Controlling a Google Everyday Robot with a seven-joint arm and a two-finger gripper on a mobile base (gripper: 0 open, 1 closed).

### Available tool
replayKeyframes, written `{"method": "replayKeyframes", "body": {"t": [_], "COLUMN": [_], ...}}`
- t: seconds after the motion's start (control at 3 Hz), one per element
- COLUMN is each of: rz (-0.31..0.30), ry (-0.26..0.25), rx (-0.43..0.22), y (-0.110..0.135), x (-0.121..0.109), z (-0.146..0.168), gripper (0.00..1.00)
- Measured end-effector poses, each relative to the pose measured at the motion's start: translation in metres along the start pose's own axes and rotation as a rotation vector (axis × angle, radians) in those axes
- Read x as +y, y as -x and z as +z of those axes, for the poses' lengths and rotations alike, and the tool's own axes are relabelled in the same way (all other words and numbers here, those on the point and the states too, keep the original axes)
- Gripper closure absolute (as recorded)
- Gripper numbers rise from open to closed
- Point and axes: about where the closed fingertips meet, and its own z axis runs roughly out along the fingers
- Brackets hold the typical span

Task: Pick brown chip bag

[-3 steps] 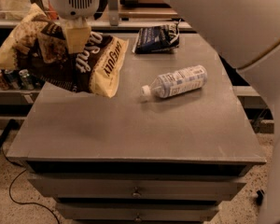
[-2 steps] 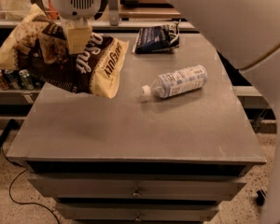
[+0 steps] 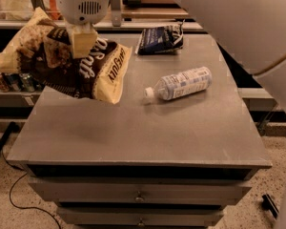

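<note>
While my gripper (image 3: 83, 41), at ten o'clock, pinches the brown chip bag (image 3: 101, 73) seemingly clear of the table (image 3: 157, 128), the pick looks done; only carrying off remains.

My pincer (image 3: 82, 43), closed on the brown chip bag (image 3: 76, 73), hangs over the back left corner of a grey metal bench (image 3: 133, 142), which has two shallow drawers (image 3: 138, 191) with small knobs under its top. Below is a pale speckled floor (image 3: 248, 213), and a black cable (image 3: 12, 192) trails across it at the left. Behind the bench on the left, a low shelf (image 3: 19, 97) carries a row of cans (image 3: 12, 81) in dim, warm light.
</note>
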Motion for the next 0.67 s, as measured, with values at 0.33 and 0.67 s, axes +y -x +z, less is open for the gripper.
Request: {"method": "replayKeyframes", "body": {"t": [0.33,0.67], "rz": [0.003,0.003], "ry": [0.010,0.011], "rx": [-0.011,-0.012], "y": [-0.0017,-0.0018], "x": [0.0031,0.0032], "z": [0.0025,0.0027], "gripper": [1.00,1.00]}}
